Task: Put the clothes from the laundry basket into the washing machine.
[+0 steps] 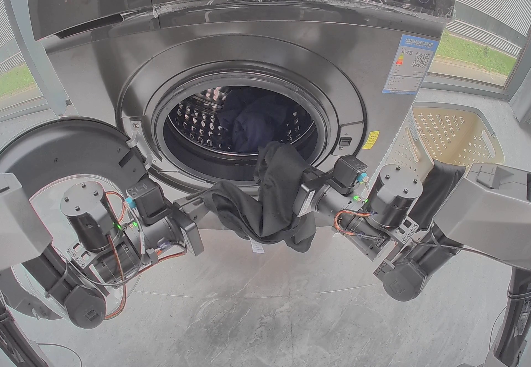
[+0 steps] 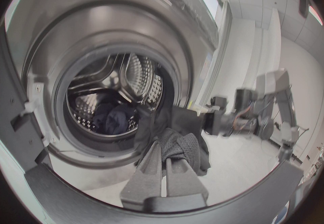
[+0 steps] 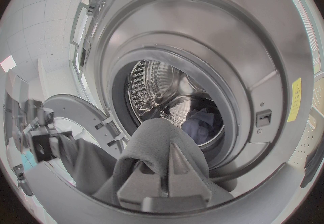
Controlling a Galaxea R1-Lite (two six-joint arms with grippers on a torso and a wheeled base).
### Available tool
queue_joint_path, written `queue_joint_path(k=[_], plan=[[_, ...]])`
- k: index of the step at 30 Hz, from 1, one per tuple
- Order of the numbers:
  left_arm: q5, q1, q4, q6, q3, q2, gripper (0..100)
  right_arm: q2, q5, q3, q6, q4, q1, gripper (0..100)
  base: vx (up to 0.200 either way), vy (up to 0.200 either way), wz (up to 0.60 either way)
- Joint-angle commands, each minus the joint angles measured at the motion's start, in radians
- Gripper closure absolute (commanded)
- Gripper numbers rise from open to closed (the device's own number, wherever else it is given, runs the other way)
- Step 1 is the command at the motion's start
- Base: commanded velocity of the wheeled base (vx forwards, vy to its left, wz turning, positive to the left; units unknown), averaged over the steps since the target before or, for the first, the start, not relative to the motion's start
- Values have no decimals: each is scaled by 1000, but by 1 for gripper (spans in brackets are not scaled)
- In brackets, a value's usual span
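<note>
Pincer state, left (image 2: 162,149): fingers together, clamped on a bunched corner of the black garment (image 1: 271,202). It sits at about 7 o'clock from the drum opening (image 1: 238,125), just outside the rim.

Right pincer (image 3: 162,162): likewise shut on the same garment, cloth folded over its fingers. It sits at about 4 o'clock from the opening.

Garment hangs between the two pincers. Its upper fold lies over the lower lip of the opening near 6 o'clock, partly across the seal; the rest sags below the lip, clear of the floor (image 1: 265,307). A white label (image 1: 256,245) dangles from its lowest edge.

Washing machine (image 1: 249,36): door (image 1: 61,152) swung wide open at 9 o'clock, behind the left arm. Dark blue clothes (image 1: 254,119) already lie inside the drum, toward the back.

Laundry basket (image 1: 453,136): pale yellow, perforated, standing at 3 o'clock from the machine, just beside its front corner and behind the right arm.
</note>
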Motion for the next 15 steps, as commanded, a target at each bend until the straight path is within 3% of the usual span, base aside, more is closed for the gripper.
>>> queue_joint_path(k=[1,5,6,13,15], plan=[[-3,37,-4,36,23,101,100,-35,0,3,1,-1,21,100,0,0,0],[-9,57,-5,45,23,114,100,-33,0,0,1,0,24,100,0,0,0],[-18,61,-5,46,26,114,0,-33,0,0,1,0,24,100,0,0,0],[-38,60,-5,46,85,116,0,-31,-1,-8,1,2,21,100,0,0,0],[-74,57,-5,63,135,128,0,-31,0,-15,1,2,18,100,0,0,0]])
